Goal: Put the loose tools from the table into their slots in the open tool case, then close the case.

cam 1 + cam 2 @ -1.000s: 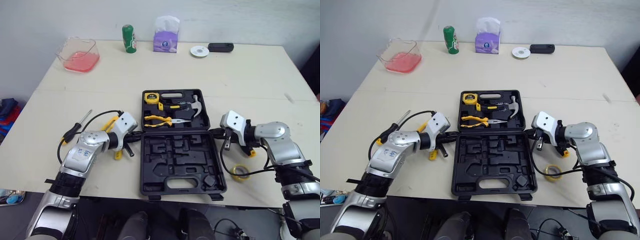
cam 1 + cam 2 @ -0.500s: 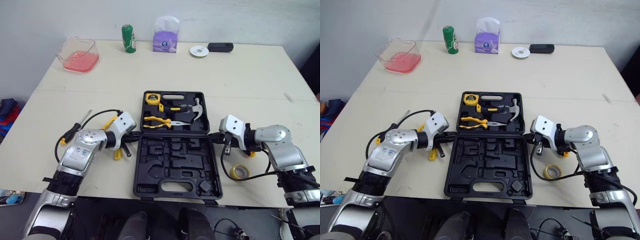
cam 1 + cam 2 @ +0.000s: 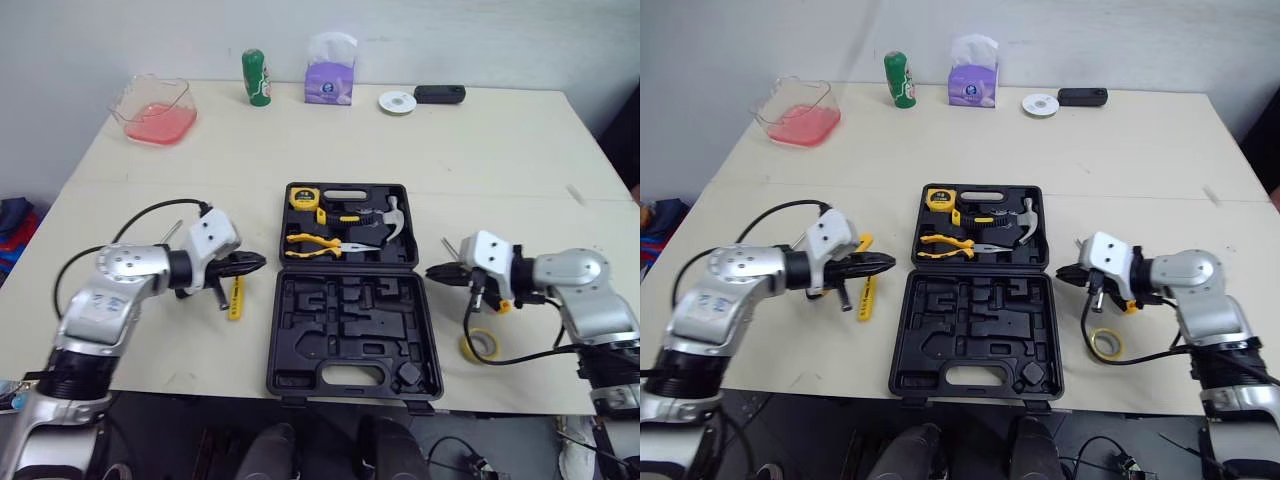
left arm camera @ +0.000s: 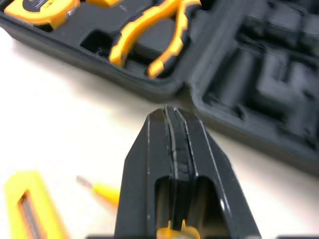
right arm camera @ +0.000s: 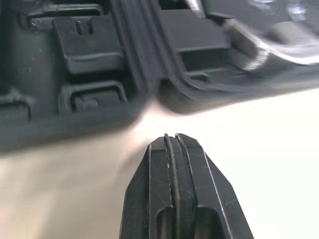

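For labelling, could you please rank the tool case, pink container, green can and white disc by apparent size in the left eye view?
1. tool case
2. pink container
3. green can
4. white disc

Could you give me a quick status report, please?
Left gripper and right gripper: fingers shut, flanking the tool case. Case open; pliers, hammer, tape measure seated. Yellow knife, tape roll loose on table.

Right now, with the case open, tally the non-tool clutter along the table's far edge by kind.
green can: 1
tissue box: 1
white disc: 1
black device: 1
clear container, pink inside: 1
Total: 5
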### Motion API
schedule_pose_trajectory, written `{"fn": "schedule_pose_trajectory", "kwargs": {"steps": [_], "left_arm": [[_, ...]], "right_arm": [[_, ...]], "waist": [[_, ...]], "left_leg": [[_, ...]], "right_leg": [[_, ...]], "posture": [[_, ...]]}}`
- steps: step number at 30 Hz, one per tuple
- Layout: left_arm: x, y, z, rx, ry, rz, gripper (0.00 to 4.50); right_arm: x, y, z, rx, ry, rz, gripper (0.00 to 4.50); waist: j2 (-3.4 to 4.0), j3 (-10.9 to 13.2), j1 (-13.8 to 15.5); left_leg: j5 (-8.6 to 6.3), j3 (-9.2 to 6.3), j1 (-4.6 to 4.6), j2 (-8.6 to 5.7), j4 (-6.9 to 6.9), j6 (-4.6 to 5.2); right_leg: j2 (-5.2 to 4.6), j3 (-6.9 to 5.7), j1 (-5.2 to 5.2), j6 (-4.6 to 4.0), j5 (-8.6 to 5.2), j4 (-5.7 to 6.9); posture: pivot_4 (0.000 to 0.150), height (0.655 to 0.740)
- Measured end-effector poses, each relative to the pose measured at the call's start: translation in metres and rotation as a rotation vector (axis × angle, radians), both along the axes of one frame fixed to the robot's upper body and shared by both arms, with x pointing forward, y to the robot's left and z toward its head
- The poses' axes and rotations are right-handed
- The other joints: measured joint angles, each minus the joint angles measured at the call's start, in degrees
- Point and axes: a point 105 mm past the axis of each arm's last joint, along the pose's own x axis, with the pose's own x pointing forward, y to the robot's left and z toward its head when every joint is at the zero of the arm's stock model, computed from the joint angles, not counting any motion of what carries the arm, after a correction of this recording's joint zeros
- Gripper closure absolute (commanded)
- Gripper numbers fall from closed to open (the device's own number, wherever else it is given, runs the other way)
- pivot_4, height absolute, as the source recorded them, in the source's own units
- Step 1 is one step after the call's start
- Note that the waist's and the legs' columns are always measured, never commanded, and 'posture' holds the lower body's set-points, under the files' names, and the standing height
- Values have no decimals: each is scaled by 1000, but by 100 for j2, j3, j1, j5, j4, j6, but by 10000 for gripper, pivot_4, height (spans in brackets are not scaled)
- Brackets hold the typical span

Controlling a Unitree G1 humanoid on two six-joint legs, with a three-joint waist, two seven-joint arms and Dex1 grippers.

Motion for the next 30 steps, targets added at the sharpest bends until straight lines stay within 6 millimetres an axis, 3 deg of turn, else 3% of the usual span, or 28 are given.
{"fn": "schedule_pose_trajectory", "kwargs": {"steps": [2,5,8,10,12,15,20,30], "left_arm": [[-6,19,0,-6,4,44,44624],[-15,52,2,-41,-32,124,45000],[-19,95,20,-137,-164,270,34874],[-22,121,38,-177,-273,380,26060],[-30,138,44,-164,-310,436,15258],[-44,164,36,-142,-300,522,570],[-71,219,18,-101,-264,709,216],[-134,302,-8,-51,-294,1077,216]], "right_arm": [[-3,-14,13,24,-29,-32,45000],[-11,-34,26,70,-53,-80,35181],[-21,-65,30,61,-70,-175,20003],[-27,-80,32,44,-97,-223,10229],[-34,-90,31,39,-132,-262,0],[-44,-111,22,38,-147,-339,0],[-56,-149,32,35,-300,-483,0],[-103,-231,14,-51,-357,-847,0]], "waist": [[0,0,-5],[0,0,0],[-2,2,15],[-7,3,45],[-8,2,54],[-7,3,64],[-6,3,22],[-5,4,-27]], "left_leg": [[0,0,0,3,0,0],[-1,1,0,4,0,0],[-3,0,-1,3,0,1],[-3,1,0,2,1,1],[-8,6,4,2,-1,1],[-10,11,5,3,-7,-1],[-16,17,12,10,-8,-6],[-43,38,19,24,-14,-1]], "right_leg": [[2,-1,1,0,0,0],[1,-1,1,0,0,-2],[-2,-2,1,0,0,-4],[-5,-2,3,0,0,-5],[-6,2,4,1,1,-4],[-4,4,1,1,0,-9],[-8,12,0,0,0,-8],[-24,22,-3,-1,0,-18]], "posture": [[1500,7400],[1500,7400],[1500,7400],[1500,7400],[1500,7400],[1500,7400],[1500,7400],[1500,7400]]}}
